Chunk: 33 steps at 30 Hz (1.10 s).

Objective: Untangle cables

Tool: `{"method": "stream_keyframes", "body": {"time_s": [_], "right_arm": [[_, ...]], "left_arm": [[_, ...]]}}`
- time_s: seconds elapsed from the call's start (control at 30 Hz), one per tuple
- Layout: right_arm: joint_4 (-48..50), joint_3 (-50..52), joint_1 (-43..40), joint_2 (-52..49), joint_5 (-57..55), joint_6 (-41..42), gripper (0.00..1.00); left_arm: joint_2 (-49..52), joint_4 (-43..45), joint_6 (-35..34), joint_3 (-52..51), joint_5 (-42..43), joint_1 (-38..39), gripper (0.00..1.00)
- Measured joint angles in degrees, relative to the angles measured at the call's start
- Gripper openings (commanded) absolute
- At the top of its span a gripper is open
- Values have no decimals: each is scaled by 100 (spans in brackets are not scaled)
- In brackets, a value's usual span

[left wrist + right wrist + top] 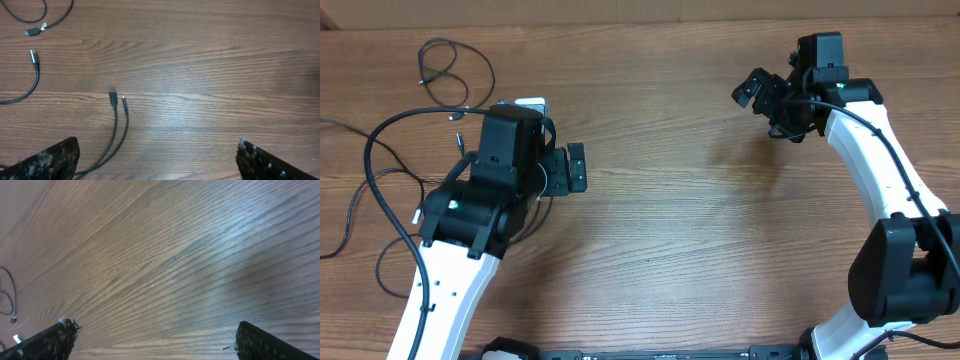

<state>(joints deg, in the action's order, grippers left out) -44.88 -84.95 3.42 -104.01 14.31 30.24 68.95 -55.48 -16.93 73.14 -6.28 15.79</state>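
The cables (380,165) are thin black cords spread over the left of the wooden table, with one looped at the far left (445,65). In the left wrist view two cable ends (118,100) lie side by side, and their cords run down past the left finger (50,162). Another plug end (34,57) and a small connector (33,31) lie at the upper left. My left gripper (157,161) hangs open over bare wood, holding nothing; overhead it (565,168) sits just right of the cables. My right gripper (770,105) is open and empty at the far right (155,341).
The table (680,230) is brown wood grain. The left arm (470,230) lies over part of the cable pile and hides it. A bit of cable (10,300) shows at the left edge of the right wrist view.
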Motion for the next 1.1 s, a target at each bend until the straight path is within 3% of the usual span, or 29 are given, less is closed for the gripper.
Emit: {"method": "stream_keyframes", "body": {"time_s": [0.5, 0.73, 1.1], "right_arm": [[-979, 2, 2, 369, 404, -396, 100], [-1847, 9, 350, 1950, -328, -474, 100], [-2398, 400, 2240, 4962, -1884, -487, 100]], "left_arm": [[175, -4, 0, -2, -48, -2, 100], [175, -15, 0, -2, -66, -2, 100], [184, -17, 0, -2, -68, 0, 100]]}}
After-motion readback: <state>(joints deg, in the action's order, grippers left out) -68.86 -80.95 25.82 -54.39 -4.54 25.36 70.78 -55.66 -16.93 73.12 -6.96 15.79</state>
